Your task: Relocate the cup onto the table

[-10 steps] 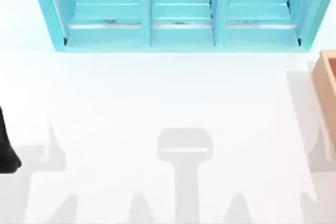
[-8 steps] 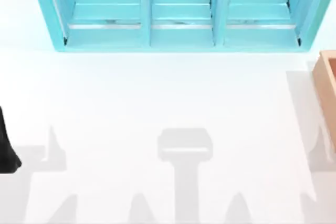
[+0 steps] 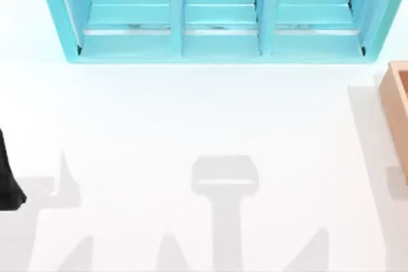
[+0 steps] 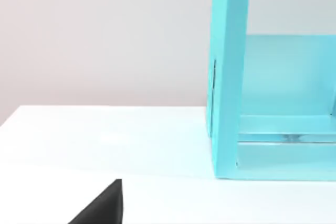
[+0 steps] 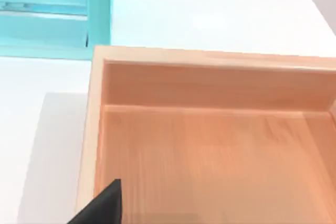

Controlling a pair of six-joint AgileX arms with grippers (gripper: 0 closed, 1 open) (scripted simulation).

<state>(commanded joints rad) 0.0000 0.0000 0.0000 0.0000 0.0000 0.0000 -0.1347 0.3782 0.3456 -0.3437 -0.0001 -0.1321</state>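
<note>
There is one white table (image 3: 191, 106), and on it stand one blue shelf (image 3: 217, 42) and one tan box (image 3: 398, 103). The shelf stands at 12 o'clock on the table and has three bays side by side. In each bay I can see a blue floor and a blue back wall. The box sits at 3 o'clock, at the table's edge, close to the shelf's right front corner. From the right wrist view, the box's flat wooden floor and its low walls are bare wood. There are two arms. The left arm (image 3: 7, 179) is a black shape at about 8 o'clock, at the table's edge. A black bit of the left gripper (image 4: 102, 208) is low over the table, near the shelf's end wall. A black bit of the right gripper (image 5: 100, 208) is just above the box's floor, by one of its side walls. I cannot tell if either gripper is spread or squeezed tight. I cannot tell where the cup is. Grey shadows (image 3: 224, 183) lie on the table around 6 o'clock.
</note>
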